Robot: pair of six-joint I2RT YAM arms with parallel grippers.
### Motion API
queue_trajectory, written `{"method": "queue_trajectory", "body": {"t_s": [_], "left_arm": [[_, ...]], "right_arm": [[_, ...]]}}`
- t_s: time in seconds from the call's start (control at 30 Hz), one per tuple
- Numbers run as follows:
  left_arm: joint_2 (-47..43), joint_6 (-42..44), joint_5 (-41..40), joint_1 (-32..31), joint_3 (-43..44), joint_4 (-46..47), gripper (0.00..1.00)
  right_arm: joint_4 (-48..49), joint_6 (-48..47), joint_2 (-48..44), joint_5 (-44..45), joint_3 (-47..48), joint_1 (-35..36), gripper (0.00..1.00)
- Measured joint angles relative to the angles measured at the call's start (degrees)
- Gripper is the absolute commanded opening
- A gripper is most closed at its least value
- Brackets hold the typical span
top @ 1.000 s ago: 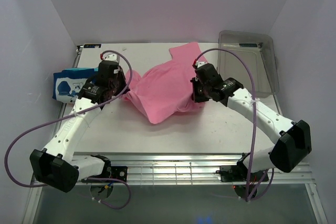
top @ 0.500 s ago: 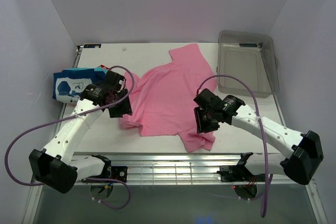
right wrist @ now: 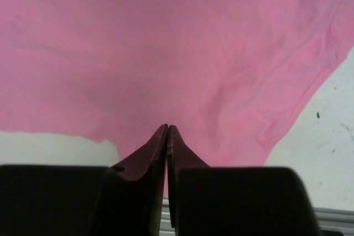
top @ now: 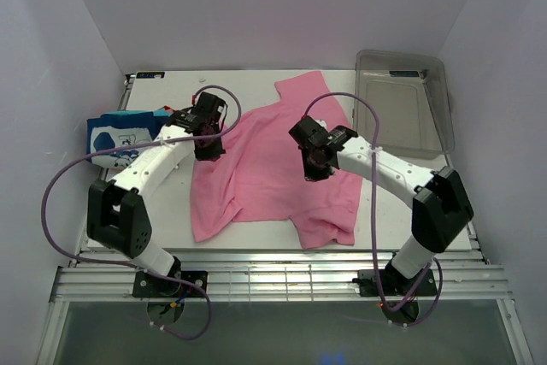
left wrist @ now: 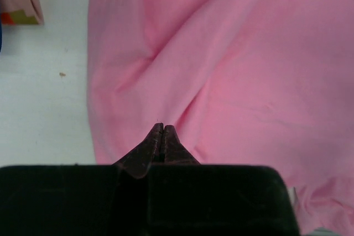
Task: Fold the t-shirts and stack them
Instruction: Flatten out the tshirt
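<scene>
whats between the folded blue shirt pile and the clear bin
In the top view, the pink t-shirt lies spread across that stretch, with the left claw and right claw over it.

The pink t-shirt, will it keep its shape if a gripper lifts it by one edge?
Probably floppy: the pink t-shirt lies in soft creases, so it should sag when lifted. Pushed, it would likely bunch on the table, not slide whole.

A white bench (top: 248, 87) fills the space between pale lilac walls (top: 282, 6). A clear plastic bin (top: 402, 108) sits at the far right corner of the bench. A slatted metal frame (top: 282, 267) runs along the near edge. A small dark speck (left wrist: 62, 74) marks the white surface.
</scene>
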Motion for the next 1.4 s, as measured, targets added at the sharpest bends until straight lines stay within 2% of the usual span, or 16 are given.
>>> {"method": "queue_trajectory", "body": {"t_s": [0.13, 0.3, 0.67, 0.93, 1.4], "left_arm": [[7.26, 1.86, -2.21, 0.74, 0.0, 5.35, 0.0], [13.16, 3.5, -4.81, 2.16, 2.08, 9.9, 0.0], [23.02, 5.97, -8.24, 5.7, 12.74, 17.07, 0.0], [31.89, 5.88, -6.43, 9.57, 13.14, 16.02, 0.0], [35.26, 5.14, -3.1, 15.19, 15.37, 14.88, 0.0]], "right_arm": [[3.45, -2.32, 8.59, -0.09, 4.2, -3.85, 0.08], [5.97, -5.33, 18.45, -0.74, 15.02, -8.83, 0.08], [8.04, -8.5, 30.75, -5.31, 31.39, -17.42, 0.08], [6.47, -9.2, 38.38, -7.87, 35.78, -20.13, 0.08], [4.11, -10.99, 42.4, -8.02, 36.92, -22.21, 0.08]]}}
